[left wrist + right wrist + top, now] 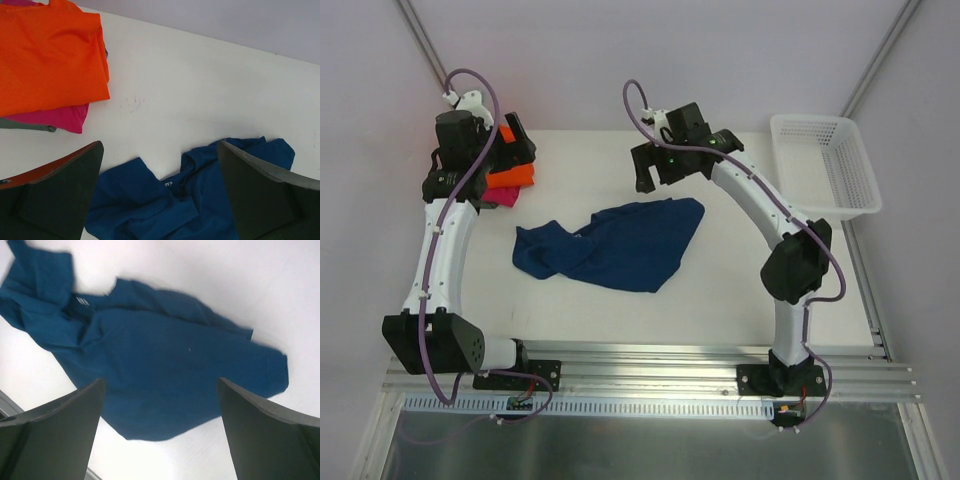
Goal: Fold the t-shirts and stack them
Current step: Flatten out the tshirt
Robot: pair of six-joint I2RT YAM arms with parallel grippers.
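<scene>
Navy tee (620,245); orange tee (47,55); pink tee (60,117); white lattice basket (825,165).

White table (720,300) across the middle, bare surface faintly scuffed. At two o'clock, white plastic lattice basket (848,210), upright, at the table's far right corner. At six o'clock, ribbed aluminium rail (650,365) along the near edge. At twelve o'clock, pale lilac wall (620,60).
</scene>
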